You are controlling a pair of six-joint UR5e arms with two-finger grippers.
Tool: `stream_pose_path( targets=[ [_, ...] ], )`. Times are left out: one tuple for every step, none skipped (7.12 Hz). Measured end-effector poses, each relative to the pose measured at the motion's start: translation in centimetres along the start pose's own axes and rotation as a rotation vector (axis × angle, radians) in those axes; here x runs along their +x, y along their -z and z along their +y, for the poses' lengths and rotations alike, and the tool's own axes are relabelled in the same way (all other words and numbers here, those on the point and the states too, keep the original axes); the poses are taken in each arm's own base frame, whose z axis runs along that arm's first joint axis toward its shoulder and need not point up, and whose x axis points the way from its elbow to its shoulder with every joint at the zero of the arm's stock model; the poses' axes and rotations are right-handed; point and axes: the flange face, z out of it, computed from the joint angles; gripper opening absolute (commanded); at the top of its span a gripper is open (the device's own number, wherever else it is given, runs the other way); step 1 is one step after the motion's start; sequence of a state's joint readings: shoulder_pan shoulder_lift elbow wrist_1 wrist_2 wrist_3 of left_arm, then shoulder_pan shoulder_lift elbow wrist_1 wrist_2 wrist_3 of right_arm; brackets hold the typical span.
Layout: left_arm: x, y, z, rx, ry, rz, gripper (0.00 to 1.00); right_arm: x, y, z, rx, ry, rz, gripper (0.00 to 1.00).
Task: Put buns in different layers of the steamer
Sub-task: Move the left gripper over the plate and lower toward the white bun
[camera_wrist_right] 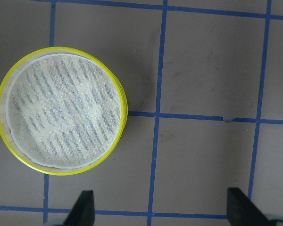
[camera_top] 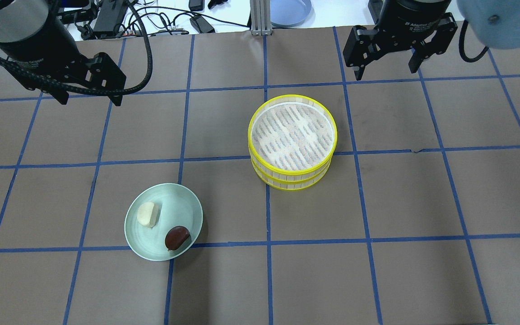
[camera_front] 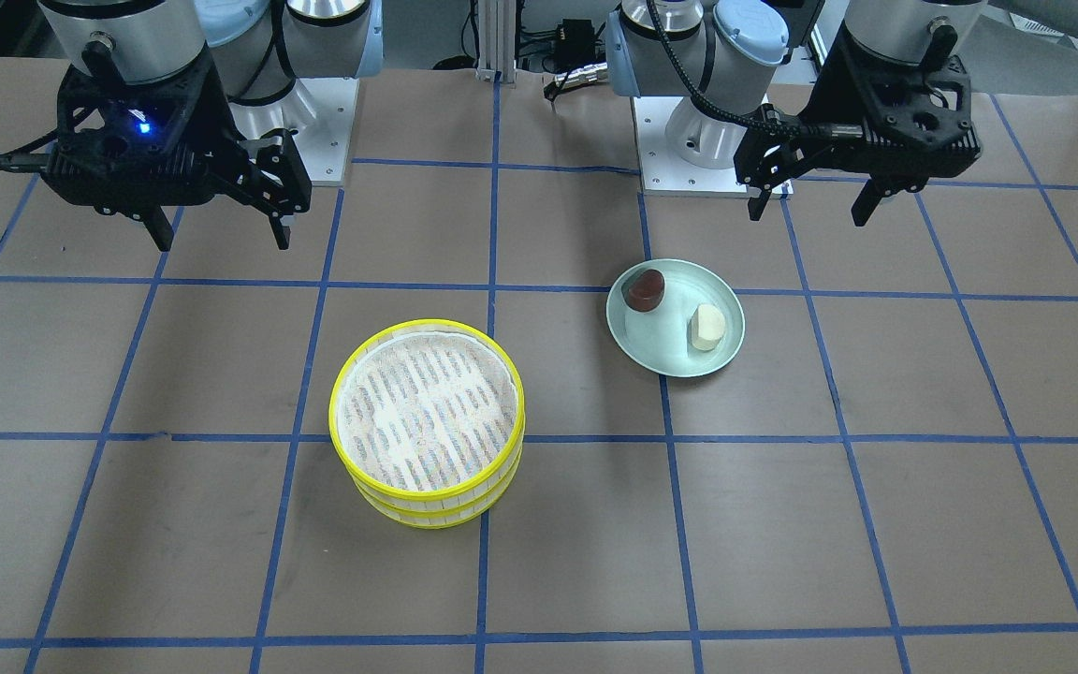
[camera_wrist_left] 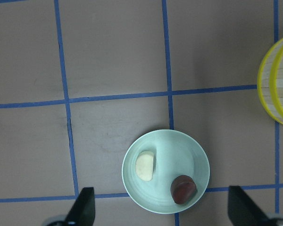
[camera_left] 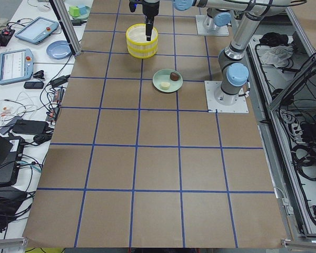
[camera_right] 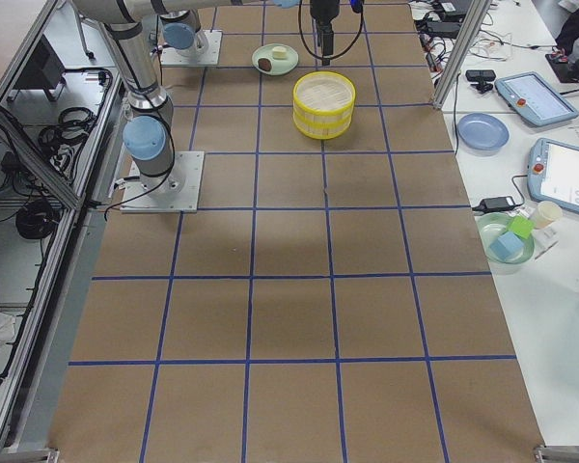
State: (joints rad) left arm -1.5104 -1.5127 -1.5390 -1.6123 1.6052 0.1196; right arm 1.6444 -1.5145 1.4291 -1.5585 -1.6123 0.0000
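Observation:
The two-tier steamer (camera_front: 427,421) with yellow rims stands stacked and empty near the table's middle; it also shows in the overhead view (camera_top: 292,140) and the right wrist view (camera_wrist_right: 61,110). A dark reddish-brown bun (camera_front: 644,288) and a cream-white bun (camera_front: 707,326) lie on a pale green plate (camera_front: 661,342); both also show in the left wrist view, brown (camera_wrist_left: 183,189) and white (camera_wrist_left: 145,165). My left gripper (camera_top: 90,101) is open and empty, high above and beyond the plate. My right gripper (camera_top: 383,72) is open and empty, high to the steamer's right.
The table is brown with blue tape lines. The arm bases (camera_front: 698,140) stand at the robot's edge. A blue plate (camera_top: 290,11), cables and tablets (camera_right: 560,174) lie on the side bench beyond the table. A post (camera_top: 258,18) stands at the far edge.

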Motion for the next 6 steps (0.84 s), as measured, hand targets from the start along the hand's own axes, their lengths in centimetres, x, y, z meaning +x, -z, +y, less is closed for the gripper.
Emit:
stream_pose_path(
  targets=[
    [-0.1,-0.9,0.2,-0.017,0.002,0.002,1.0,0.0,0.0,0.0,-0.001,0.0,0.0,1.0],
    [0.0,-2.2,0.3,-0.041,0.0,0.006,1.0,0.0,0.0,0.0,-0.001,0.0,0.0,1.0],
    [0.0,-4.4,0.5,-0.08,-0.001,0.011,1.0,0.0,-0.1,0.0,-0.001,0.0,0.0,1.0],
    [0.0,-7.2,0.8,-0.122,-0.002,0.017,1.0,0.0,-0.1,0.0,-0.001,0.003,0.002,1.0],
    [0.1,-10.4,1.1,-0.166,-0.004,0.023,1.0,0.0,-0.1,0.0,-0.001,0.007,0.003,1.0],
    [0.2,-13.3,1.2,-0.213,-0.008,0.03,1.0,0.0,-0.1,0.0,-0.001,0.008,0.005,1.0]
  ],
)
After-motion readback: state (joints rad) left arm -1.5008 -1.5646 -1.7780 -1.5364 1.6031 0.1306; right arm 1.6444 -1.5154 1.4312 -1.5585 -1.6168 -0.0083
